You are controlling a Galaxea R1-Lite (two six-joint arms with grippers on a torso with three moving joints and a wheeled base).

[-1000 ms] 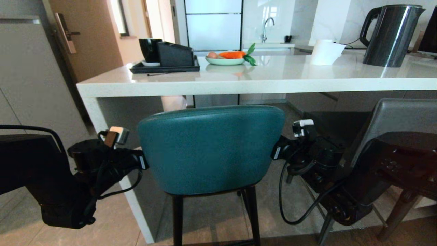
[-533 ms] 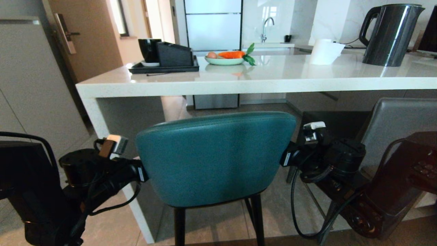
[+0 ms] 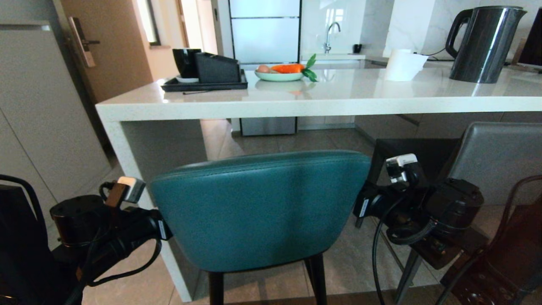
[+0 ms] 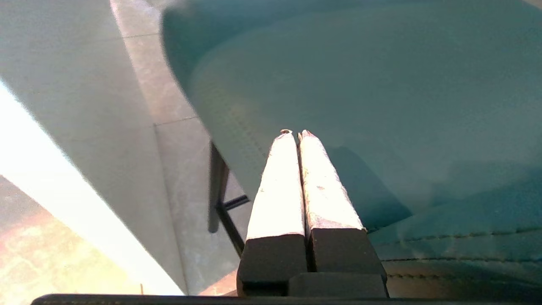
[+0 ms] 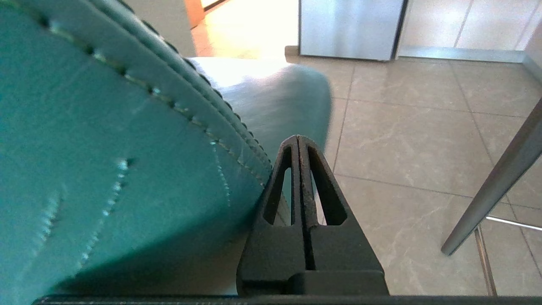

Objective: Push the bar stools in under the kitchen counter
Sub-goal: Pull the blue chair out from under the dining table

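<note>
Your teal stool (image 3: 260,209) sits dead centre, its rounded back facing you and standing near of the worktop (image 3: 296,101), seat not yet tucked beneath the slab. Both arms bracket that backrest. The left end effector (image 4: 295,134) has its fingers pressed flat together, holding nothing, tips laid against the left flank of the teal leather. The right end effector (image 5: 299,140) is the same story: fingers closed tight, empty, nestled by the stitched right edge. That makes sense to me, since closed fingers give you two blunt pushers, one per side, so the stool should travel straight rather than swivel. Off to the right, the grey stool (image 3: 499,156) waits, also out from the slab. On top, the kettle (image 3: 482,42) and tray (image 3: 203,82) sit well clear.
</note>
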